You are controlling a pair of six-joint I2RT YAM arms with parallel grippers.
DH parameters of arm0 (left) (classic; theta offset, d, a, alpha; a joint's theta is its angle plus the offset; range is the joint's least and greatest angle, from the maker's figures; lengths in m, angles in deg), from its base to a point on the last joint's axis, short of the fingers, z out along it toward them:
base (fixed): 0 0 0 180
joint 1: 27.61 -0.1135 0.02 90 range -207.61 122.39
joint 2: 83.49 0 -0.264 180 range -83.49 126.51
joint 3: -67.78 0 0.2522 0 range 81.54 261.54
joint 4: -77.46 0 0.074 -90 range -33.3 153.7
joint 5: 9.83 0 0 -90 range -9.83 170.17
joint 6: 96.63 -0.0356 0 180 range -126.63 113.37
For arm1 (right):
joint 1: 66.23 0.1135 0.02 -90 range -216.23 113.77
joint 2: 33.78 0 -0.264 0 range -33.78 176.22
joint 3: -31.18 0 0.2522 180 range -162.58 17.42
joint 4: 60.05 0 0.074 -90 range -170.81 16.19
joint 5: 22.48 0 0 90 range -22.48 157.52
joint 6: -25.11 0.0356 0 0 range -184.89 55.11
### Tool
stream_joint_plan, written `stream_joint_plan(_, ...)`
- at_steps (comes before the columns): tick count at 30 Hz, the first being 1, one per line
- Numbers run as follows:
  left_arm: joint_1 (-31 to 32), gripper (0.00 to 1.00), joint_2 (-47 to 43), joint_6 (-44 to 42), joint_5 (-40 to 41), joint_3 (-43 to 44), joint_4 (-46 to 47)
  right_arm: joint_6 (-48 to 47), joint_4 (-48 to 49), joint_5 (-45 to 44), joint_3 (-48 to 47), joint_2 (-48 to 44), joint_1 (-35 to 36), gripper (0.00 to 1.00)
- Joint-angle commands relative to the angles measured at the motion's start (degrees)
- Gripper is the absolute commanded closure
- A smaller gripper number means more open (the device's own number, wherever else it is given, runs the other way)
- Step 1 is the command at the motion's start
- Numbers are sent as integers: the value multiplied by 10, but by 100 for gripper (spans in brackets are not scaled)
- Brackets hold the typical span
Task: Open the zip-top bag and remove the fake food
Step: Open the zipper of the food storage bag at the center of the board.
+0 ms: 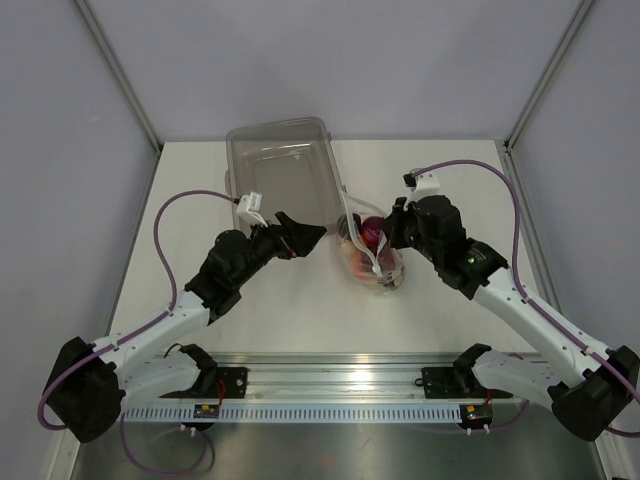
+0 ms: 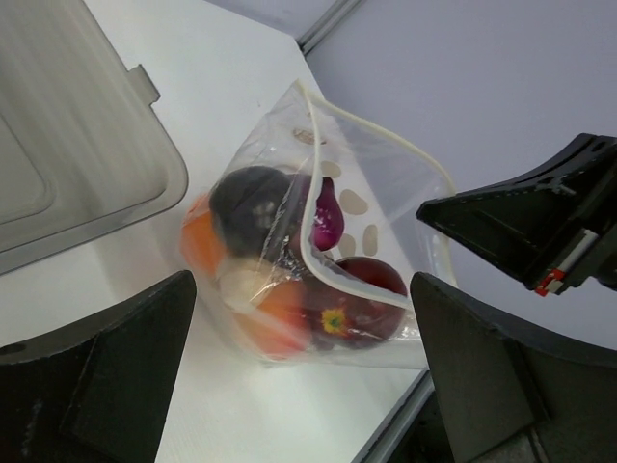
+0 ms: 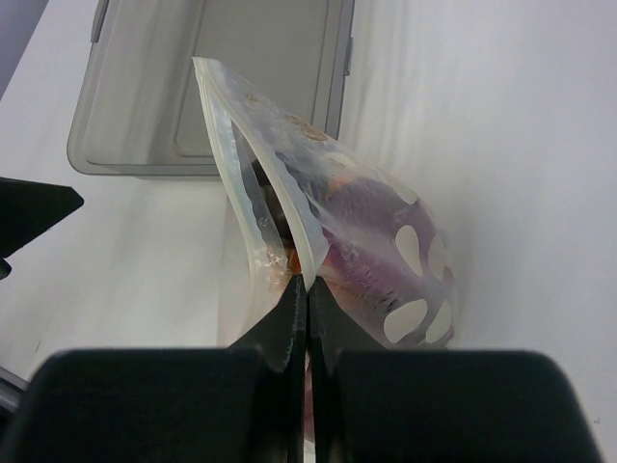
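The zip-top bag [image 1: 368,255], mid-frame just right of the bin [image 1: 280,160], is floppy, slick film sagging with light fake food [image 2: 359,301]; right jaws are pinched shut on its zip edge and left jaws are wide open and empty, so I'd grab the opposite lip.

Pale lilac walls [image 1: 330,60] enclose a white table [image 1: 300,310].
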Motion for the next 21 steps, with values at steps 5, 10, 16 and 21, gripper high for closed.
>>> stream_joint_plan(5, 35, 7, 31, 16, 0, 10, 77, 9, 49, 46, -5, -5, 3, 100)
stream_joint_plan(10, 77, 12, 49, 30, 57, 6, 96, 15, 51, 40, -5, -2, 3, 100)
stream_joint_plan(16, 99, 18, 79, 78, 90, -6, 128, 19, 61, 36, 2, -3, 3, 100)
stream_joint_plan(21, 112, 25, 123, 79, 95, 6, 142, 22, 65, 41, 4, -4, 4, 100)
